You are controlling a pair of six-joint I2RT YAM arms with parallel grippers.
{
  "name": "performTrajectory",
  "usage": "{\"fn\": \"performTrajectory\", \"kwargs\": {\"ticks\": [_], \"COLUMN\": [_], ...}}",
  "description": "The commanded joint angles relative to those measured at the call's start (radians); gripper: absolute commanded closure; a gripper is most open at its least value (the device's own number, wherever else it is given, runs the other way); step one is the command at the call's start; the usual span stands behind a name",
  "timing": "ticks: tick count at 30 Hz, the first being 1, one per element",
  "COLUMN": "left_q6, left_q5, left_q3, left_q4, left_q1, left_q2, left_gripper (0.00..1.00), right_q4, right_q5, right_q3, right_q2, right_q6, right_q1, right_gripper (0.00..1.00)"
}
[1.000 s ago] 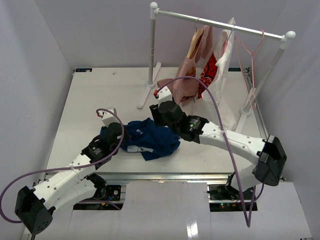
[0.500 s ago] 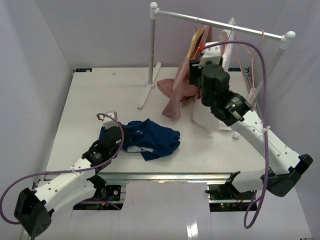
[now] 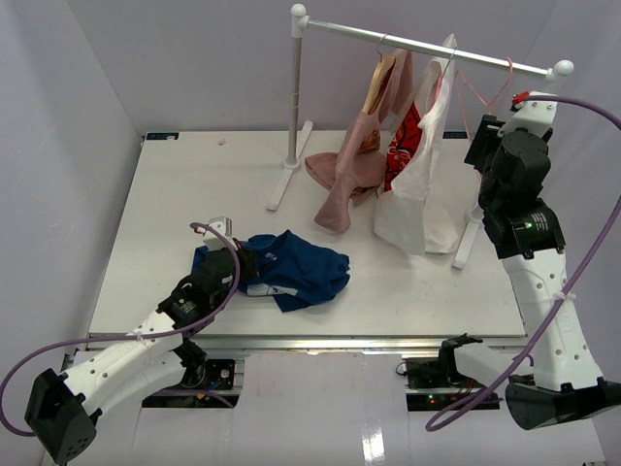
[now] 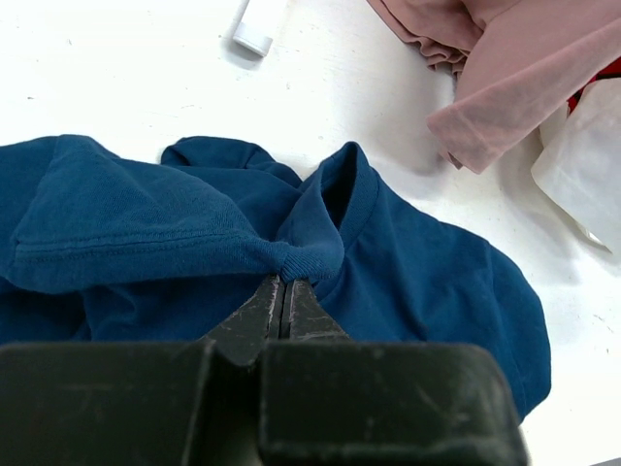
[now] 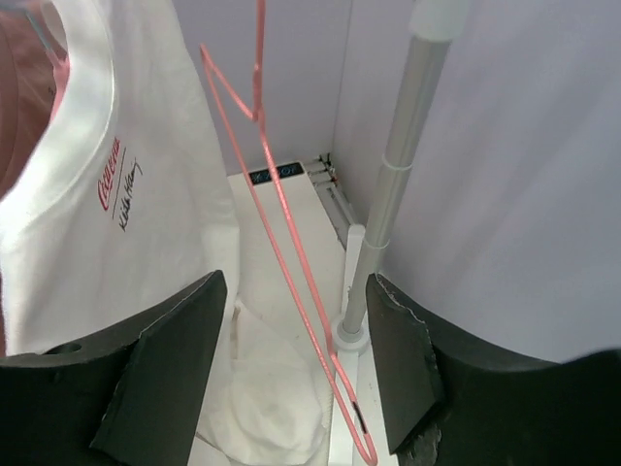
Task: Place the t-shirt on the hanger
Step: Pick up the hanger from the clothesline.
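The navy blue t-shirt (image 3: 296, 269) lies crumpled on the white table near its front edge. My left gripper (image 3: 236, 262) is at the shirt's left end. In the left wrist view the jaws (image 4: 285, 282) are shut on a fold of the shirt's ribbed collar (image 4: 417, 277). The thin pink hanger (image 3: 473, 89) hangs from the rail at the far right. My right gripper (image 3: 482, 146) is raised beside it. In the right wrist view the gripper (image 5: 296, 335) is open, and the hanger (image 5: 291, 254) hangs between the fingers (image 5: 175, 359) without touching them.
A white clothes rack (image 3: 427, 45) stands at the back, its right post (image 5: 393, 184) close to my right gripper. A dusty-pink garment (image 3: 354, 170) on a tan hanger and a white garment with red print (image 3: 417, 199) hang left of the pink hanger.
My right arm has swung from beside the t-shirt up and to the right, to the pink hanger at the rack's right end. My left gripper has stayed on the shirt.
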Motion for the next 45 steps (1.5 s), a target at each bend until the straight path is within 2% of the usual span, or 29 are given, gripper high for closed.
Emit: {"fn": "performTrajectory", "kwargs": {"ticks": [1, 5, 12, 18, 26, 30, 34, 37, 45], "left_q6": [0.016, 0.016, 0.024, 0.027, 0.027, 0.027, 0.026, 0.024, 0.024], "left_q5": [0.013, 0.007, 0.019, 0.008, 0.005, 0.005, 0.007, -0.001, 0.005], "left_q3": [0.006, 0.006, 0.011, 0.011, 0.011, 0.012, 0.009, 0.009, 0.008], "left_q4": [0.028, 0.028, 0.026, 0.023, 0.023, 0.022, 0.025, 0.023, 0.026], "left_q1": [-0.014, -0.017, -0.021, -0.026, -0.027, -0.027, -0.028, -0.029, -0.029], "left_q2": [-0.010, -0.010, -0.010, -0.016, -0.015, -0.017, -0.018, -0.012, -0.021], "left_gripper": [1.00, 1.00, 1.00, 1.00, 1.00, 1.00, 1.00, 1.00, 1.00], "right_q4": [0.007, 0.007, 0.033, 0.041, 0.046, 0.044, 0.040, 0.030, -0.008], "right_q5": [-0.165, -0.238, -0.213, -0.260, -0.276, -0.272, -0.285, -0.286, -0.302], "right_q3": [-0.072, -0.114, -0.197, -0.220, -0.207, -0.186, -0.160, -0.121, 0.022], "right_q2": [0.022, 0.042, 0.045, 0.050, 0.056, 0.065, 0.084, 0.095, 0.102], "right_q6": [0.053, 0.052, 0.014, 0.023, 0.034, 0.035, 0.035, 0.035, 0.027], "right_q1": [-0.082, -0.126, -0.158, -0.166, -0.171, -0.173, -0.173, -0.173, -0.173], "right_gripper": [0.34, 0.34, 0.36, 0.38, 0.57, 0.68, 0.84, 0.92, 0.92]}}
